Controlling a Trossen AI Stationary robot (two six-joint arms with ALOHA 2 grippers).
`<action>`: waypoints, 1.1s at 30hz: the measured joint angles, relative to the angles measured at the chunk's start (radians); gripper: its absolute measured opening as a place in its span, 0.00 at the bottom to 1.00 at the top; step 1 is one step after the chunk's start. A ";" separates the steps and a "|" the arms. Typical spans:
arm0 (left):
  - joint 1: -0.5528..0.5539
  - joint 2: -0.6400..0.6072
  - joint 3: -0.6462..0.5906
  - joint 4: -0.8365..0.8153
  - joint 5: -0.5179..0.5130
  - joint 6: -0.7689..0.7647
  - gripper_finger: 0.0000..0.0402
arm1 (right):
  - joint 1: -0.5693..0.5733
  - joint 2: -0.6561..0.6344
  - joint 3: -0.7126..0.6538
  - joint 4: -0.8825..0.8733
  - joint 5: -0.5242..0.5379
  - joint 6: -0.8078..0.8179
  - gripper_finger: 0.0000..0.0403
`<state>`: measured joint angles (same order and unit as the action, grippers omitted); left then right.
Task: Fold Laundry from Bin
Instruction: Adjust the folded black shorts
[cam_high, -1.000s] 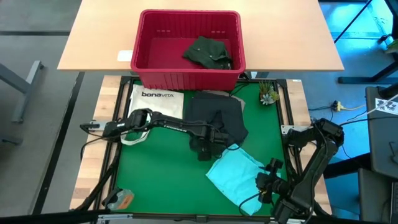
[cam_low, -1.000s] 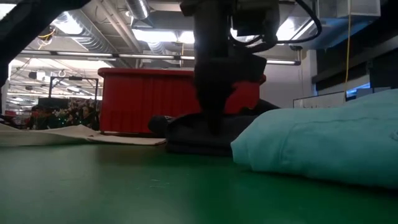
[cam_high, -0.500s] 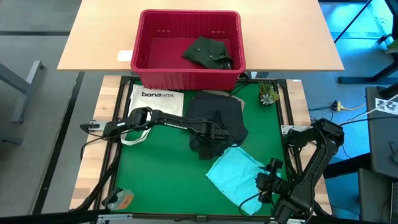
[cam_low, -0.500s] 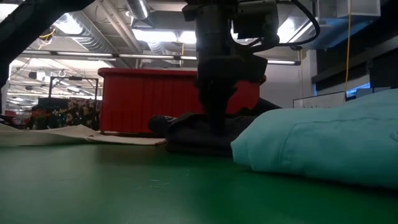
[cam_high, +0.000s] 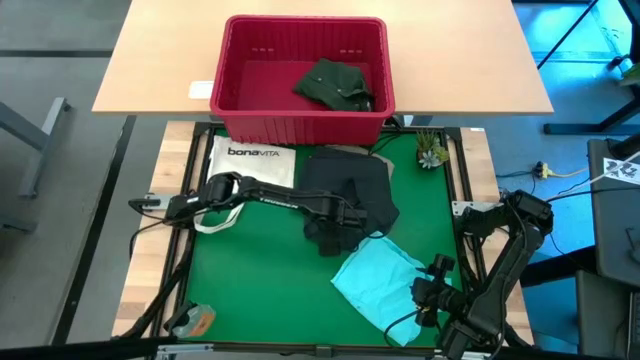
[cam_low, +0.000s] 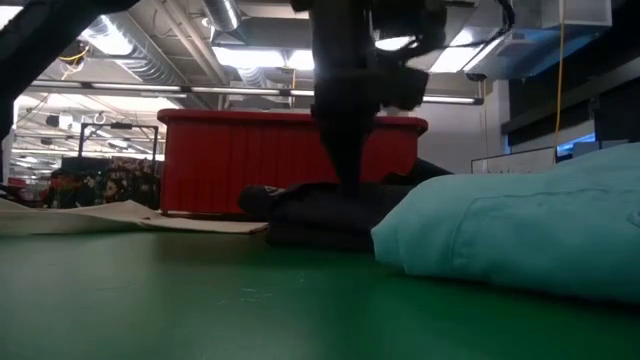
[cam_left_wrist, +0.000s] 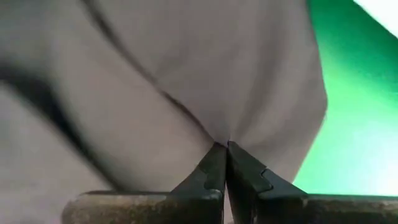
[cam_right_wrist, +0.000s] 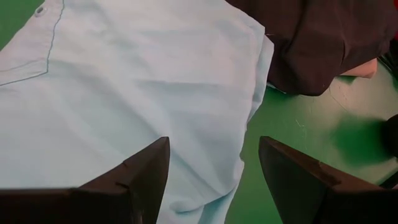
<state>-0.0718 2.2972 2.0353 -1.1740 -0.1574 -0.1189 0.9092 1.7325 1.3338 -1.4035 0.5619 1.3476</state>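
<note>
The left hand is down on the dark grey garment near the middle of the green mat, its fingers pressed together with a small tuck of the grey cloth nipped at their tips. The cloth looks soft and limp, light enough to lift by one edge, though I judge so small a pinch could slip out or drag only the top layer. A hem or a corner would give a surer hold than the bunched middle, and a second hold would keep it from sagging.

The turquoise garment lies flat just beside the grey one, its edge touching it. The right hand hangs over that turquoise cloth with its fingers spread wide, holding nothing. A dark green garment sits crumpled in the red bin, which stands on the wooden tabletop beyond the mat. A sliver of tan cloth peeks out from under the grey piece by the bin.

The mat looks smooth and matte, so I expect cloth to slide over it easily. A white tote lies by the bin, and a small green sprig sits at the mat's far right corner. Beyond the tabletop is a big hall with ceiling lights and pipes overhead.
</note>
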 joint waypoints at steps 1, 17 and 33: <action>0.004 -0.008 0.005 -0.015 -0.019 0.000 0.00 | 0.000 0.000 0.000 0.001 0.000 0.000 0.62; 0.149 -0.144 0.015 -0.064 -0.227 0.001 0.00 | 0.000 0.000 0.000 0.016 0.006 0.000 0.62; 0.318 -0.137 0.014 0.172 -0.241 0.179 0.00 | 0.000 0.000 0.000 0.020 0.033 0.000 0.62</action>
<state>0.2462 2.1605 2.0491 -1.0015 -0.3985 0.0605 0.9092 1.7325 1.3334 -1.3838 0.5949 1.3476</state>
